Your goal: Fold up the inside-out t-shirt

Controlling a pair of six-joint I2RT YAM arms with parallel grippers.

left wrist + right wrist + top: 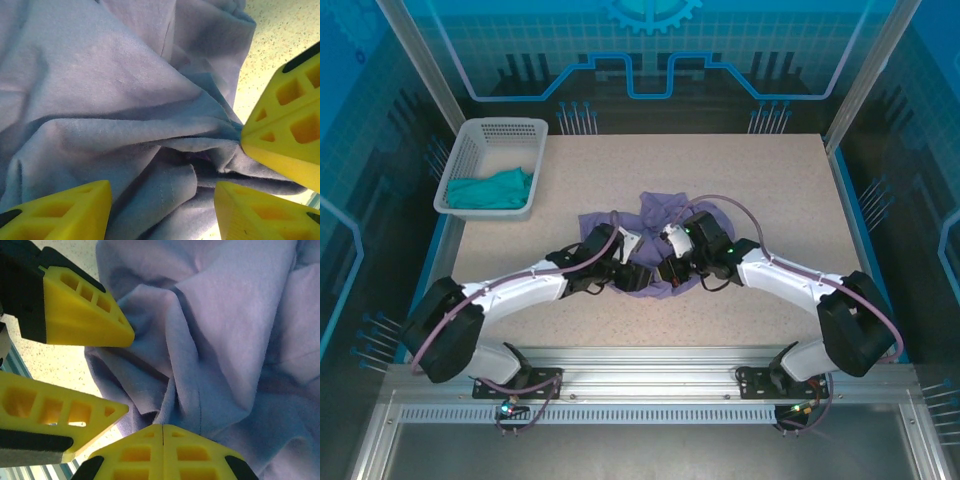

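The inside-out t-shirt (660, 215) lies crumpled in a lavender heap at the middle of the table, its folds close up in both wrist views (125, 100) (225, 340). My left gripper (640, 272) stands open on the heap's near edge, and a fold of the cloth lies between its yellow fingers (65, 212). My right gripper (667, 268) meets it from the right. In the right wrist view the right gripper (163, 432) has its fingertips pressed together, with a ridge of the shirt drawn into them. The left gripper's fingers (85, 315) sit spread just beside it.
A white basket (470, 150) holding a teal-green garment (492, 190) stands at the back left of the speckled table (780, 180). Both arms reach inward over the near half of the table. A metal rail (640, 365) runs along the near edge.
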